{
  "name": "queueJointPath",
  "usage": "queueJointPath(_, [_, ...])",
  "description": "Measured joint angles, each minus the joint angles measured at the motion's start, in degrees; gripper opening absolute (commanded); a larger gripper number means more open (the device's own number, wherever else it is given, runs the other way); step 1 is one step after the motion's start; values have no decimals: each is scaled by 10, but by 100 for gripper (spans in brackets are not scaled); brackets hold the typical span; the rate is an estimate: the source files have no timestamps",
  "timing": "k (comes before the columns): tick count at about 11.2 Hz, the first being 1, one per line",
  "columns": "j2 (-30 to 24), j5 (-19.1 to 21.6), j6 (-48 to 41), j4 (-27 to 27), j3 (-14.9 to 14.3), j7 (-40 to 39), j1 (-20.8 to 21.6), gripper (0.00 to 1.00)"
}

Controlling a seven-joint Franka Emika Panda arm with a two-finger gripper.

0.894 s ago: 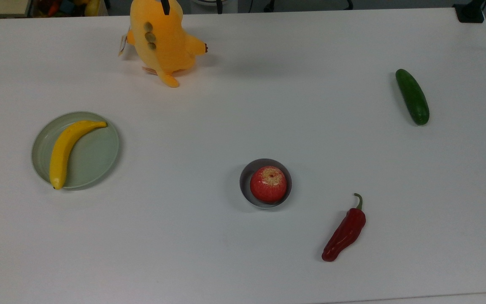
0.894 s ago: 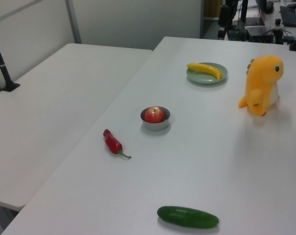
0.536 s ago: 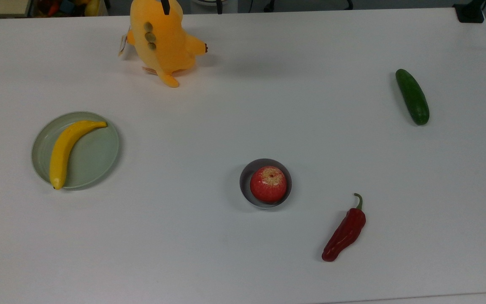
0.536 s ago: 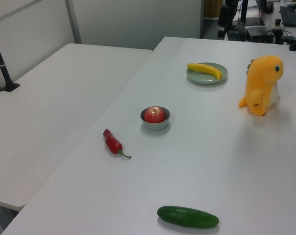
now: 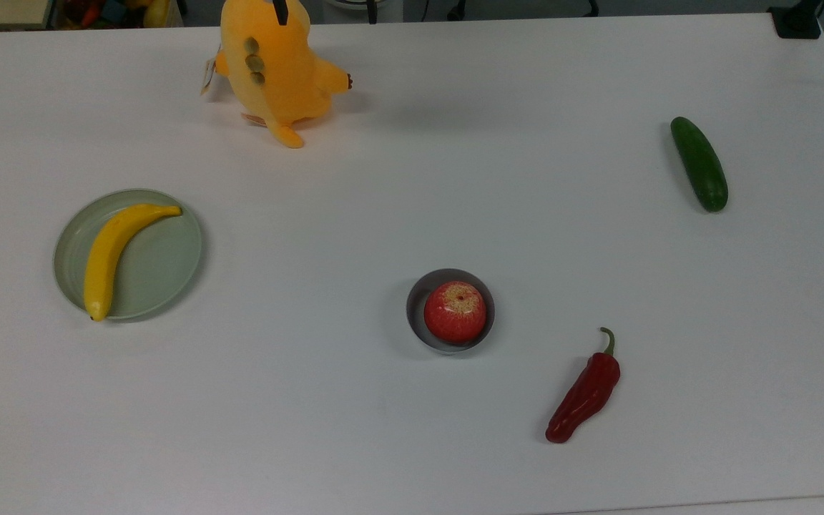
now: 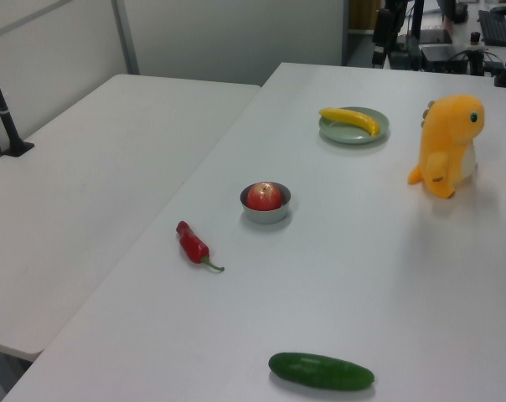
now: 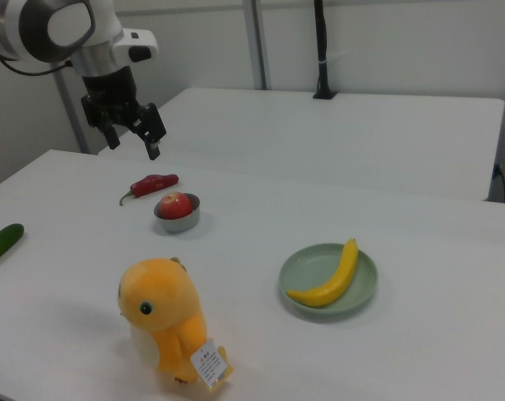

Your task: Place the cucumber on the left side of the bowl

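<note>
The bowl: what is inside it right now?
A red apple sits in the bowl and fills most of it. The bowl's bottom under the apple is covered, so anything beneath cannot be seen.

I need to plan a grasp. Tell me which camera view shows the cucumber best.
The top view: the cucumber lies whole and unobstructed on the white table, far from the bowl. The left view also shows its full length, near the bottom edge. In the right view the frame's left edge cuts it off.

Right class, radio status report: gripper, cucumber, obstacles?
Gripper open, high above table. Cucumber untouched, far from bowl. Chili lies beside the bowl.
</note>
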Motion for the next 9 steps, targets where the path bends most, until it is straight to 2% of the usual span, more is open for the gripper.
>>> queueJointPath(9, [1,0,0,-13,0,-9,1,100])
